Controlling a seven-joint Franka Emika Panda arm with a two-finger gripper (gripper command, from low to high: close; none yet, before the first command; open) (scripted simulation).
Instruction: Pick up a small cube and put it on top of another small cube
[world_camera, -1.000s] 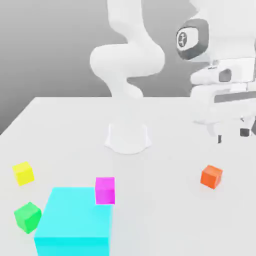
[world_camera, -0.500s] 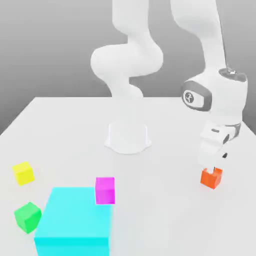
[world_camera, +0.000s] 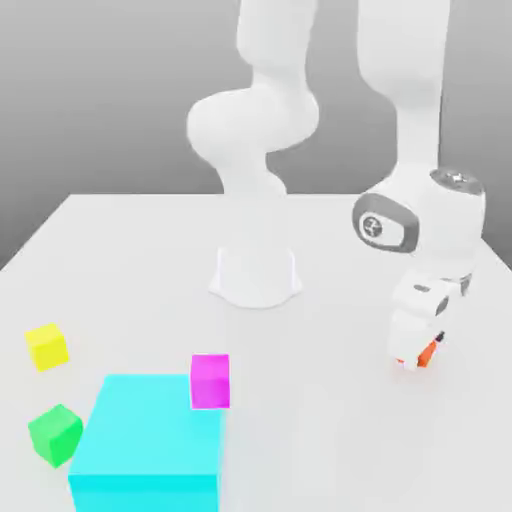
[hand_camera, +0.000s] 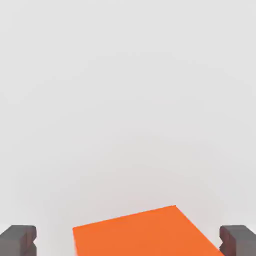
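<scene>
Gripper (world_camera: 412, 362) down at table (world_camera: 300, 420) level on the exterior view's right, pointing down, small cube (world_camera: 430, 351) mostly hidden behind it, only an orange sliver visible just beside the fingers. In the hand view, cube (hand_camera: 145, 234) sits between the two dark fingertips (hand_camera: 18, 240), a visible gap on each side, so jaws part-way open around the cube, not touching its faces as far as can be seen; no grip confirmed. Cube resting on the table, not lifted. Bare white surface all round the gripper: nothing close on any side. Magenta cube (world_camera: 210, 380) well away toward the exterior view's left, touching the upper corner of the big cyan block (world_camera: 148, 445). Green cube (world_camera: 55, 434) just beside the cyan block's left side, yellow cube (world_camera: 47, 346) further out, both well apart from the gripper. Arm base (world_camera: 256, 275) behind and to the left of the gripper, clear of it. Table's back edge well behind the gripper; right edge runs out of frame, cannot tell how close.
</scene>
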